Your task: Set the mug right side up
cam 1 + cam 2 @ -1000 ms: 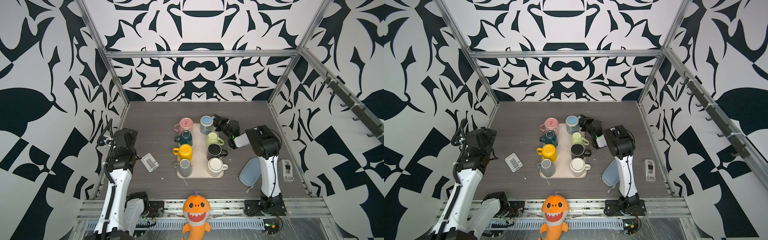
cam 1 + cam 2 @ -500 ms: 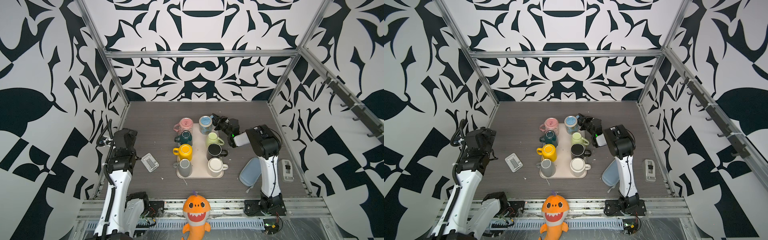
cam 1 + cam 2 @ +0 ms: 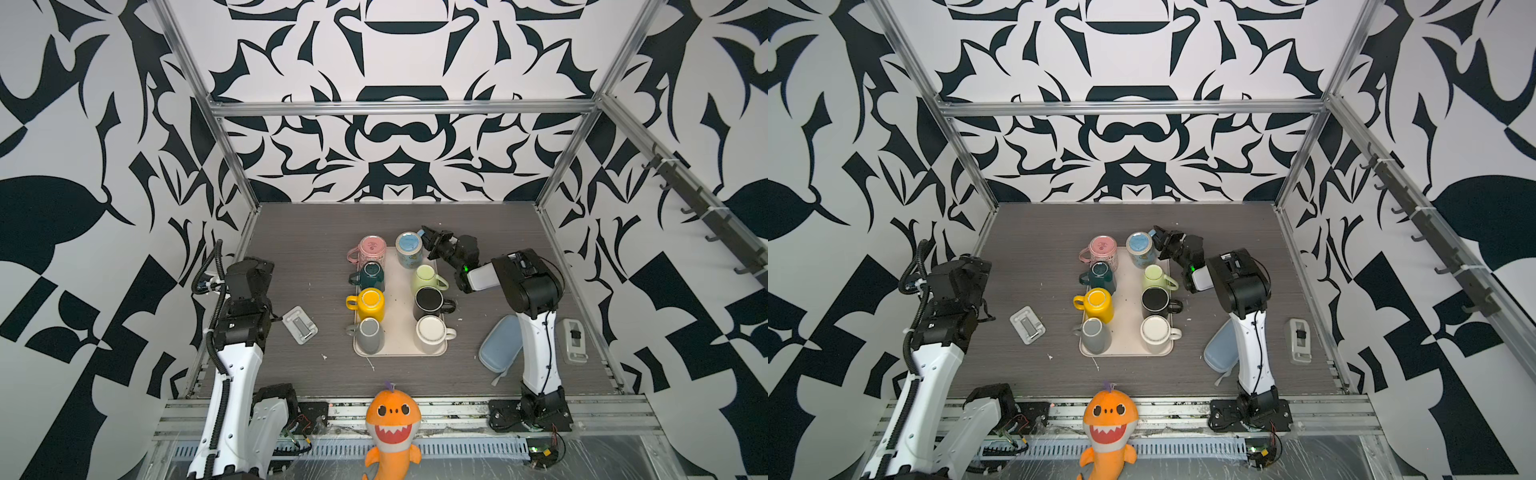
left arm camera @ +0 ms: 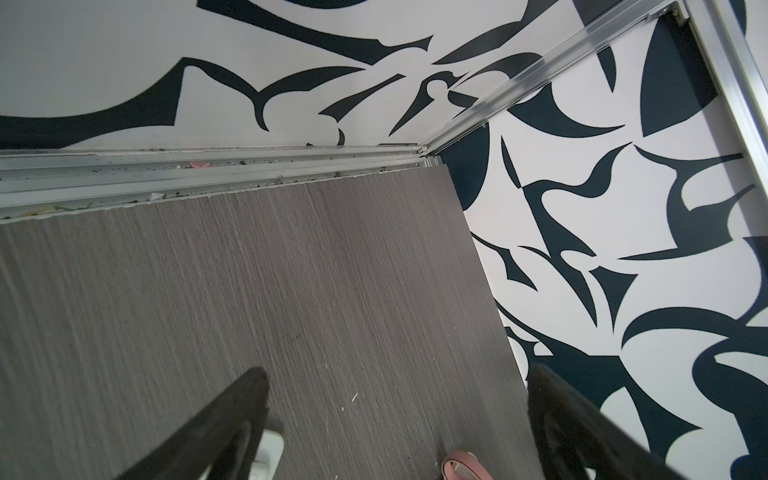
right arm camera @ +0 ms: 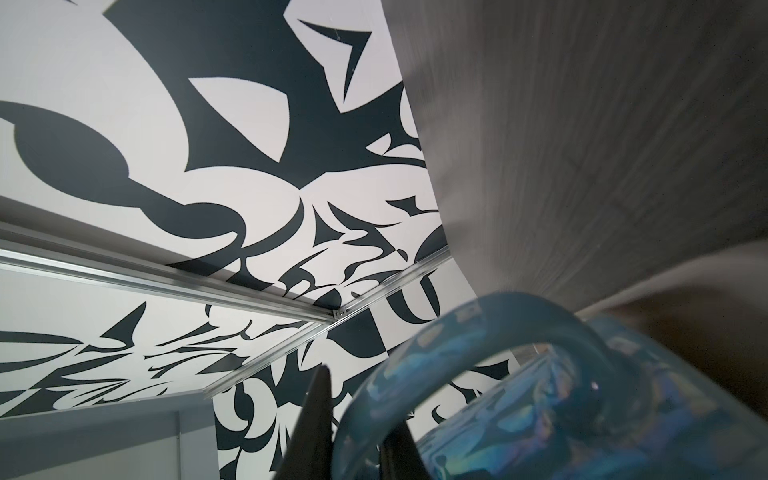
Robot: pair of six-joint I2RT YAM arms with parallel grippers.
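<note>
A blue iridescent mug [image 3: 409, 248] [image 3: 1140, 248] is held bottom up, tilting, just above the far end of the beige tray [image 3: 399, 320], its handle toward the right arm. My right gripper [image 3: 429, 237] [image 3: 1160, 237] is shut on that handle. In the right wrist view the blue handle [image 5: 419, 365] runs between the two dark fingertips [image 5: 316, 411], and the right gripper [image 5: 357, 440] pinches it. My left gripper [image 4: 397, 374] hangs open over bare table near the left wall, with nothing between its fingers. It can be seen in both top views.
The tray carries pink [image 3: 371, 249], teal [image 3: 370, 275], yellow [image 3: 368, 302], grey [image 3: 368, 333], light green [image 3: 426, 276], black [image 3: 430, 302] and white [image 3: 432, 331] mugs. A small white device [image 3: 300, 325] lies left, a blue-grey case [image 3: 500, 347] right, an orange shark plush [image 3: 392, 419] at front.
My right gripper has moved a little left and up with the blue mug, and its jaws have narrowed onto the handle. The left arm has not moved.
</note>
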